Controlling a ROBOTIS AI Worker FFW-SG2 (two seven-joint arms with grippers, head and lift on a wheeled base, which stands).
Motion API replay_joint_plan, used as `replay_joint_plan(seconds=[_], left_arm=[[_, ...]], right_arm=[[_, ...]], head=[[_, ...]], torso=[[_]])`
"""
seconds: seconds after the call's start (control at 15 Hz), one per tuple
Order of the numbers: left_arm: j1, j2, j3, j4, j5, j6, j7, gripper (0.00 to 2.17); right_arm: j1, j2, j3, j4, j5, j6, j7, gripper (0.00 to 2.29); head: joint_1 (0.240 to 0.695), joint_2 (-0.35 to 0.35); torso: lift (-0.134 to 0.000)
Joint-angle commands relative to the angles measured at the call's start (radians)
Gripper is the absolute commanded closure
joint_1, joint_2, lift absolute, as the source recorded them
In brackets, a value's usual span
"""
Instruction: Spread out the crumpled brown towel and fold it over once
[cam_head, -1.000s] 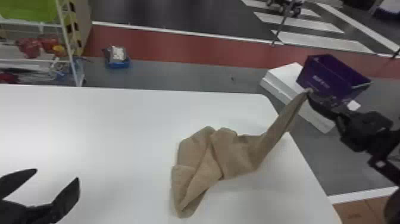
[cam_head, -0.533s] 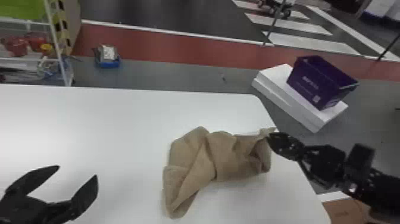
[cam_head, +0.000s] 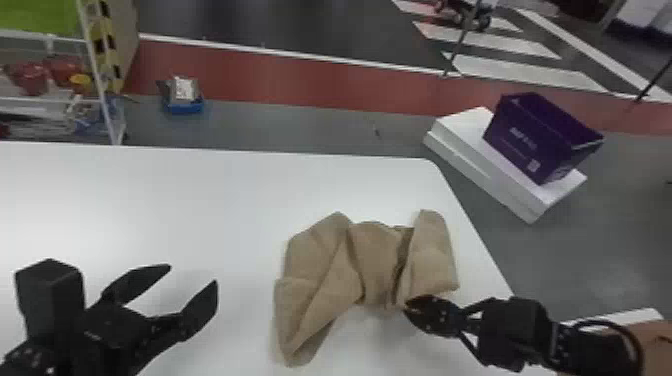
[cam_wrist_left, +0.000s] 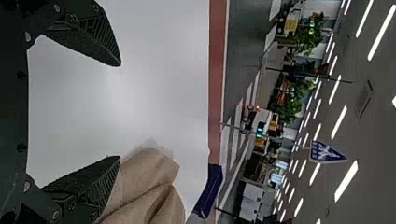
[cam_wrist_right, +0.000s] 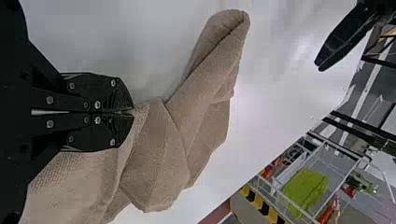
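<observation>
The likeliest trouble is at the right gripper (cam_head: 406, 303), whose fingers are clenched on the near edge of the brown towel (cam_head: 375, 256) toward its right end; the pinch looks to take only a little cloth at the very tips, so a brisk pull could let it slip; pulling from that one point could also drag the whole bundle or tighten its creases, since the left gripper (cam_head: 194, 275), spread open with nothing between its fingers, holds down no other part; a tug to the right might carry cloth over the table's (cam_head: 150, 200) right edge, which is near; the towel lies on the right part of the table, matte and bunched, its left end tapering toward the near side, its right end a turned-over flap beside a deep, dark crease.
</observation>
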Motion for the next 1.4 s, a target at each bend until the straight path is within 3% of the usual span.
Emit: replay_joint_plan(seconds=[0.0,0.2,0.33,0.4,0.6,0.87,0.93,1.0,1.2,1.27,1.33], left_arm=[[-0.042,0.002,-0.044,0.051,-0.008,0.001,-0.006,0.30],[-0.052,0.007,-0.066,0.068,-0.004,-0.011,-0.018,0.77],[-0.047,0.007,-0.066,0.066,-0.001,-0.011,-0.023,1.37],[-0.044,0.008,-0.066,0.066,-0.001,-0.011,-0.035,1.45],[-0.033,0.010,-0.067,0.066,-0.006,-0.011,-0.061,1.45],[-0.025,0.011,-0.055,0.055,-0.004,-0.017,-0.049,1.44],[-0.024,0.011,-0.052,0.055,-0.004,-0.017,-0.046,1.36],[-0.022,0.014,-0.050,0.055,-0.008,-0.020,-0.043,1.08],[-0.015,0.018,-0.050,0.066,-0.066,-0.063,0.003,1.03],[-0.015,0.021,-0.050,0.068,-0.083,-0.066,0.019,0.79],[-0.015,0.027,-0.047,0.068,-0.087,-0.066,0.019,0.68]], right_arm=[[0.001,0.000,0.027,0.002,0.028,0.019,0.017,1.54],[0.004,0.000,0.108,0.000,0.052,0.025,0.020,1.54],[0.004,0.000,0.169,-0.010,0.072,0.025,0.019,1.54],[0.004,0.000,0.202,-0.017,0.086,0.025,0.016,1.54],[0.004,0.004,0.278,-0.032,0.113,0.025,0.003,1.54],[0.007,0.009,0.317,-0.053,0.123,0.025,-0.003,1.54],[0.007,0.009,0.315,-0.055,0.123,0.025,-0.003,1.54],[0.007,0.009,0.306,-0.055,0.123,0.025,-0.003,1.54],[0.007,0.001,0.283,-0.055,0.112,0.025,-0.001,1.54],[0.009,0.000,0.274,-0.055,0.106,0.025,0.000,1.54],[0.009,-0.003,0.271,-0.055,0.104,0.025,0.000,1.54]], head=[[0.695,-0.324],[0.695,-0.349],[0.695,-0.337],[0.695,-0.324],[0.695,-0.273],[0.695,-0.212],[0.695,-0.203],[0.695,-0.195],[0.695,-0.185],[0.695,-0.182],[0.695,-0.178]], torso=[[-0.123],[-0.123],[-0.123],[-0.123],[-0.123],[-0.123],[-0.123],[-0.123],[-0.123],[-0.123],[-0.123]])
